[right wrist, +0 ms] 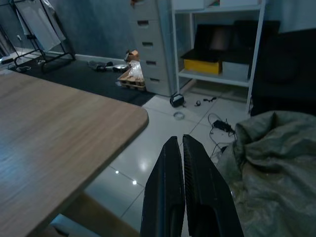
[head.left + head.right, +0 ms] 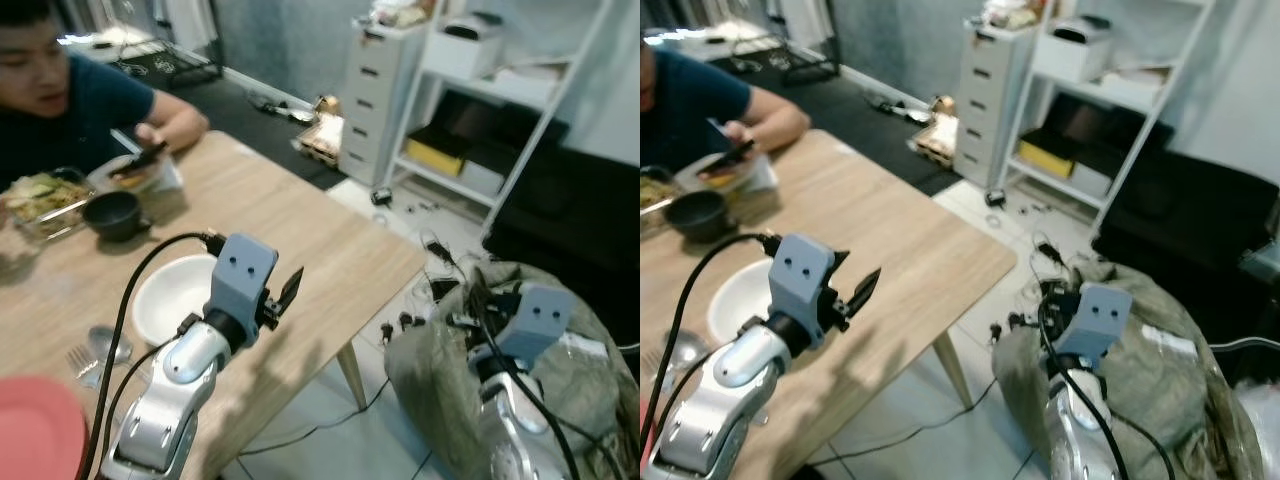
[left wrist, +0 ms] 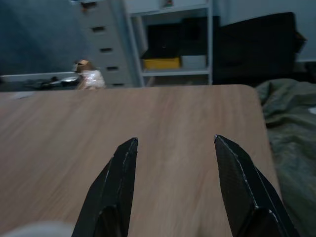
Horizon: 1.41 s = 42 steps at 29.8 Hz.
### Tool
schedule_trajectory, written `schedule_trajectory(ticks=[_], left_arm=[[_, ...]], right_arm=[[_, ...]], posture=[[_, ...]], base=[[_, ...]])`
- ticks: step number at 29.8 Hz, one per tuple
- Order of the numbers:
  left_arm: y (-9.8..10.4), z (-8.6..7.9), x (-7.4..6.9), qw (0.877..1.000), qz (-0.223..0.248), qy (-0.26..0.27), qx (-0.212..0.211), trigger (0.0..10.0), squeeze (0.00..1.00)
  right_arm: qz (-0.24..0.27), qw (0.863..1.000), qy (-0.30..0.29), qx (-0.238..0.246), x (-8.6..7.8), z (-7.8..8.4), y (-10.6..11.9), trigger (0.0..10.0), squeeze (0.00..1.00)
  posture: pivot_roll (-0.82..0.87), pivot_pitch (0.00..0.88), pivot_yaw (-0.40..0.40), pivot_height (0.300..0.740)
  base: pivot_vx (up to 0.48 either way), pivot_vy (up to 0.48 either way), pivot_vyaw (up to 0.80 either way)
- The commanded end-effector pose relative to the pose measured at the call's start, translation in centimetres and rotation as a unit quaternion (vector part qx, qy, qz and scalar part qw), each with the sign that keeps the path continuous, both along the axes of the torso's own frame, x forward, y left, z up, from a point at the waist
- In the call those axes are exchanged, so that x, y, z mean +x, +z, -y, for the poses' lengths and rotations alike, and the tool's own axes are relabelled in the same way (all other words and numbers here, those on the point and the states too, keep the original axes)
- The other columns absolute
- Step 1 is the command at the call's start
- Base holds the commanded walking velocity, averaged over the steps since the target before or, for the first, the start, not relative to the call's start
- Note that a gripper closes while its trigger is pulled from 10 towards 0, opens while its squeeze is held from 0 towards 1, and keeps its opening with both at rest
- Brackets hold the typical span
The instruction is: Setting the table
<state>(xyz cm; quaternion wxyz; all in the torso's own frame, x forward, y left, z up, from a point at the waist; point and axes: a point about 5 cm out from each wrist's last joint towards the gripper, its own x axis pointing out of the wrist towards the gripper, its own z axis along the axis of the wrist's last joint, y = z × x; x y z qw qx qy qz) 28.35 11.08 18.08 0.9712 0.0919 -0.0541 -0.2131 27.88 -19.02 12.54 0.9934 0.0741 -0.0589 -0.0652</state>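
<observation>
A light wooden desk runs across the left of the head views, its rounded corner ending above a pale tiled floor. The left gripper hovers over the desk's bare middle, its jaws spread wide with nothing between them; the left wrist view shows wood grain past the two black fingers. Just behind that arm, nearer the robot, a white bowl sits on the desk, and beside it, toward the near edge, lie a spoon and a fork. A red plate lies at the near left corner of the left eye view. Farther along the desk stands a dark bowl, with a glass dish of food next to it and a white plate just beyond. A person in a dark blue shirt sits at the far end, one hand holding a phone over that plate. The right gripper hangs off the desk, to its right, above the floor and beside a grey-green beanbag; its jaws are pressed together and hold nothing. Against the far wall stand a white drawer unit and white open shelves with a yellow box, and cables lie scattered on the floor.
</observation>
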Motion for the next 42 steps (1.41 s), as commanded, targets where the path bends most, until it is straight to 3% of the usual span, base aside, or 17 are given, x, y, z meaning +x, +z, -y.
schedule_trajectory(ticks=[1, 42], left_arm=[[-0.28, 0.22, -0.07, 1.0, -0.003, -0.004, 0.003, 10.0, 0.0], [-0.1, 0.38, 0.45, 1.0, 0.002, -0.011, 0.004, 10.0, 0.0]], right_arm=[[-0.007, 1.0, -0.008, -0.003, -0.2, 0.36, -0.35, 10.0, 0.0], [-0.004, 1.0, -0.012, 0.001, 0.05, 0.2, -0.44, 10.0, 0.0]], posture=[[-0.02, 0.0, 0.091, 0.74], [-0.02, 0.0, 0.101, 0.74]], base=[[0.0, 0.0, -0.79], [0.0, 0.0, -0.79]])
